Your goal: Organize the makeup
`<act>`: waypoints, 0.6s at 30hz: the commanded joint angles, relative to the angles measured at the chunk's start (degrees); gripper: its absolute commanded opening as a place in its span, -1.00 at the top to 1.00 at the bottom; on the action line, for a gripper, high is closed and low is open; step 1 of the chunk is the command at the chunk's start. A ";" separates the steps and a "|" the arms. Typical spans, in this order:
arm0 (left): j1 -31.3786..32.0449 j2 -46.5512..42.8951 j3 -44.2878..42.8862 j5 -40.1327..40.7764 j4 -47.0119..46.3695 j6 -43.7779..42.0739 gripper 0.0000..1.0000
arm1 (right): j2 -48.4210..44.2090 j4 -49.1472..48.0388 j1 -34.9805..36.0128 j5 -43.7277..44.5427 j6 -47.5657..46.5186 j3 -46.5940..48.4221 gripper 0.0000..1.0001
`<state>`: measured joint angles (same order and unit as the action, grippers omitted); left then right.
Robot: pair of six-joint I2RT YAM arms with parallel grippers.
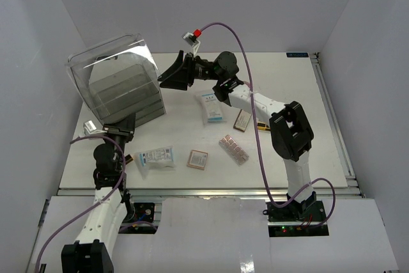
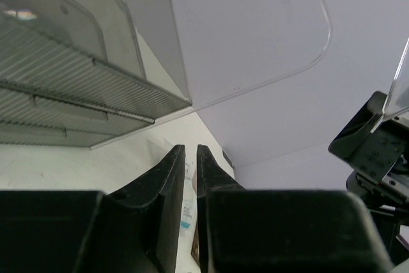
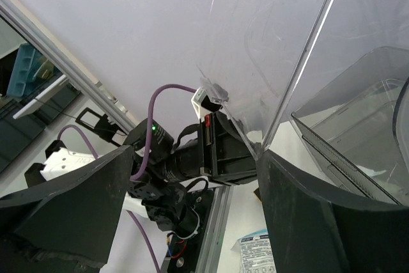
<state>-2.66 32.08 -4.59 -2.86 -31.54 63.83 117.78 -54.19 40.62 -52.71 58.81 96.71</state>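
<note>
Makeup lies loose on the white table [image 1: 300,94]:
- clear sachet with white-blue print [image 1: 155,156], front left
- second clear sachet [image 1: 209,107], mid-table
- pink square palette [image 1: 197,158]
- pink multi-pan strip [image 1: 234,149]
- brown rectangular palette [image 1: 242,120]
- black-gold piece [image 1: 262,126], mostly hidden under the right arm

All pieces sit apart from each other.

Poses:
- Right arm is stretched far across to the left. Right gripper [image 1: 167,71] is at the raised clear lid [image 1: 137,52] of the big clear plastic box [image 1: 121,87].
- Left arm is short and upright. Left gripper [image 1: 128,121] is just at the box's lower front edge.

Room:
- Box fills the far-left corner, close to the side wall.
- Bare table is right of the right arm and along the front edge.

Views:
- Right wrist: right gripper [image 3: 195,158] has its jaws wide apart. The lid [image 3: 275,43] edge runs down between them, nearer the right-hand finger. Cannot tell if it touches.
- Left wrist: left gripper [image 2: 190,151] is nearly closed, a thin slit with nothing in it. This view also shows the box's ribbed shelves [image 2: 77,62], which read poorly in the top view.
</note>
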 commanded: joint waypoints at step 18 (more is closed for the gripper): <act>0.11 1.07 -17.48 6.35 -3.40 -7.41 0.31 | -6.98 -3.59 -0.17 -1.82 -3.65 -8.11 -0.73</act>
<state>-2.66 33.20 -19.45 2.08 -34.90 57.96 115.78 -54.48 40.62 -53.01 57.81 91.23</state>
